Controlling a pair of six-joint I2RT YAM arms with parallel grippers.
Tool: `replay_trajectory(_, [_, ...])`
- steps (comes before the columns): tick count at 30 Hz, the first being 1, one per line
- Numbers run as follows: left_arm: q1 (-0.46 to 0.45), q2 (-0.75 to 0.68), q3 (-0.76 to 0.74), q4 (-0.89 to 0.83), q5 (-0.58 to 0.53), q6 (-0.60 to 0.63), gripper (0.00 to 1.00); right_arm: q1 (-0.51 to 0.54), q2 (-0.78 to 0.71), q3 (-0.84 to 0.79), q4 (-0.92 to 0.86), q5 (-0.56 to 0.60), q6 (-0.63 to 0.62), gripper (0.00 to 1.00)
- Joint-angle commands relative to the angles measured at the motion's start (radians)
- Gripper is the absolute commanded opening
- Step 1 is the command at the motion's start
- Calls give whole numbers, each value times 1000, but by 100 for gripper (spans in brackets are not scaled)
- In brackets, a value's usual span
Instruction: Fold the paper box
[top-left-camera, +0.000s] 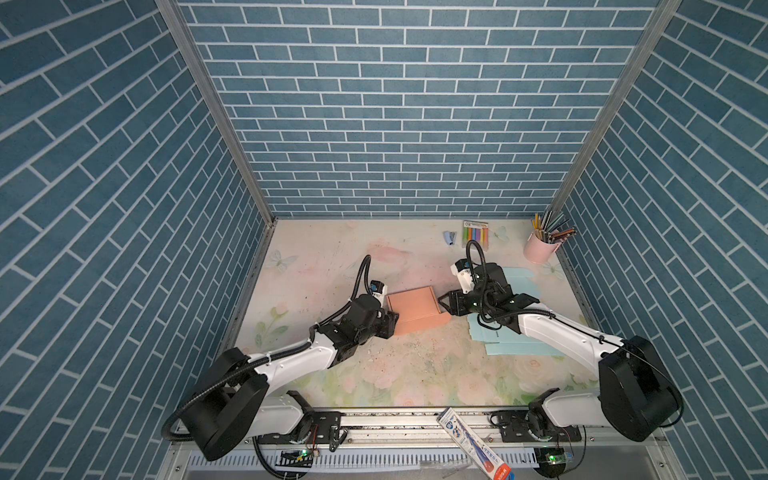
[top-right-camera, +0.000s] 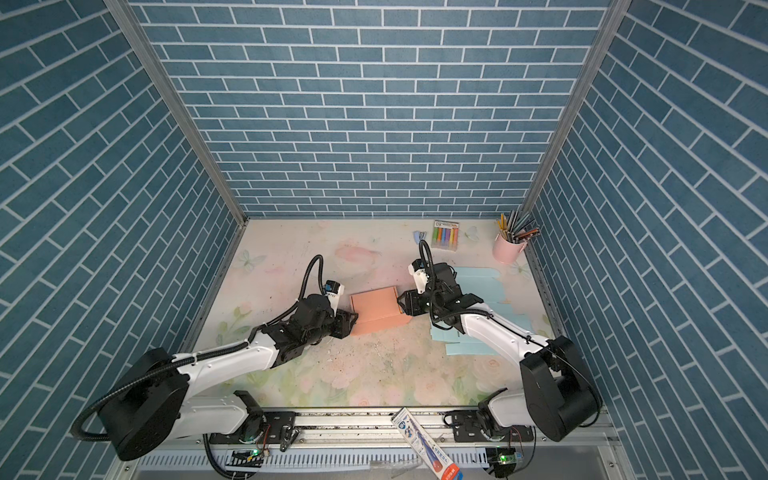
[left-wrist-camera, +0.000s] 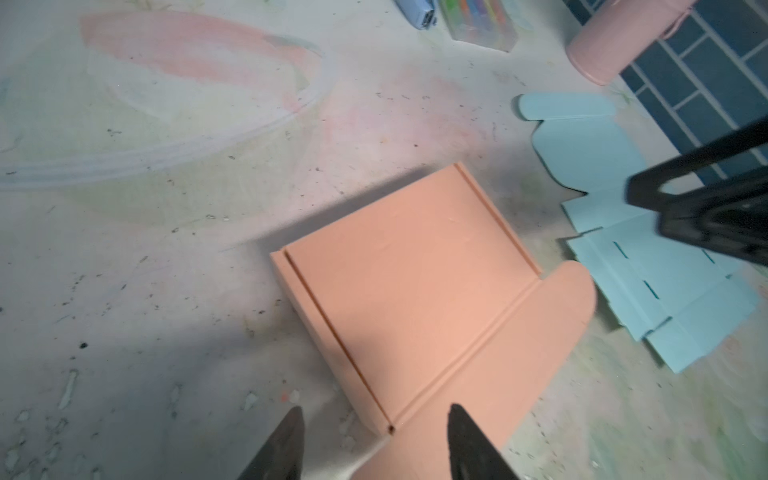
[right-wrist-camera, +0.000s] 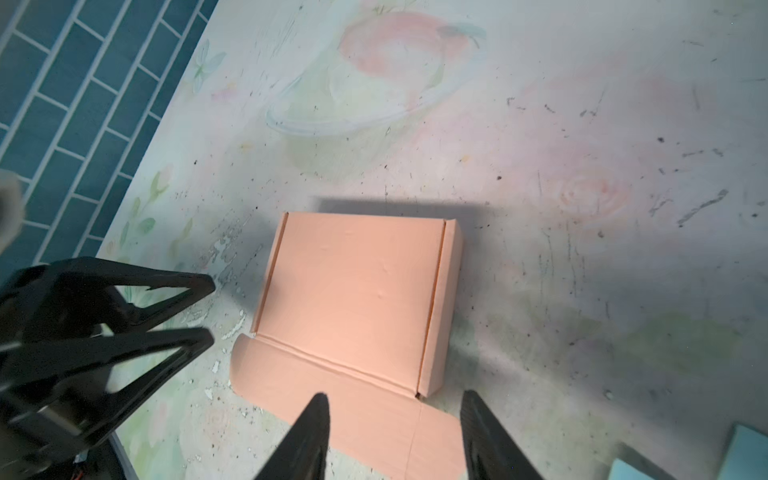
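Black fingertips (left-wrist-camera: 461, 432) of the left tool (left-wrist-camera: 376, 409) sit closest to us in the left wrist view. They are spread wide, and the near corner of the peach paper box (left-wrist-camera: 415, 282) lies between and below them. We see nothing clamped. The box's untucked flap (left-wrist-camera: 519, 353) runs under one finger, but we cannot tell whether that finger touches it.

In both top views the box (top-left-camera: 413, 309) (top-right-camera: 376, 309) lies on the floral surface (top-left-camera: 332, 266) between the two tools, its lid folded down flat. The left tool (top-left-camera: 392, 322) (top-right-camera: 353, 320) is at its front-left corner and the right tool (top-left-camera: 444, 305) (top-right-camera: 401, 305) at its right edge. The flap runs along the front edge from one tool to the other.

From the right wrist view we find the right tool (right-wrist-camera: 395, 394) parted to a moderate gap. Its fingers hang over the flap (right-wrist-camera: 374, 419), which sticks out flat with a rounded end, and they grip nothing. The left tool (right-wrist-camera: 211, 309) shows there too, just beside the box's side and apart from it.

Light blue box blanks (top-left-camera: 515, 345) lie flat under the right arm, near the box.
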Motion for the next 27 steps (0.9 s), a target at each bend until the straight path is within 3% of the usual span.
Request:
replay_trajectory(1, [-38, -40, -9, -24, -47, -75, 63, 15, 16, -22, -20, -4, -39, 53])
replay_trajectory(9, [-61, -52, -100, 74, -8, -141, 64, 15, 73, -48, 36, -36, -21, 53])
replay_trajectory(27, [-96, 97, -85, 156, 17, -172, 60, 27, 113, -122, 137, -96, 27, 54])
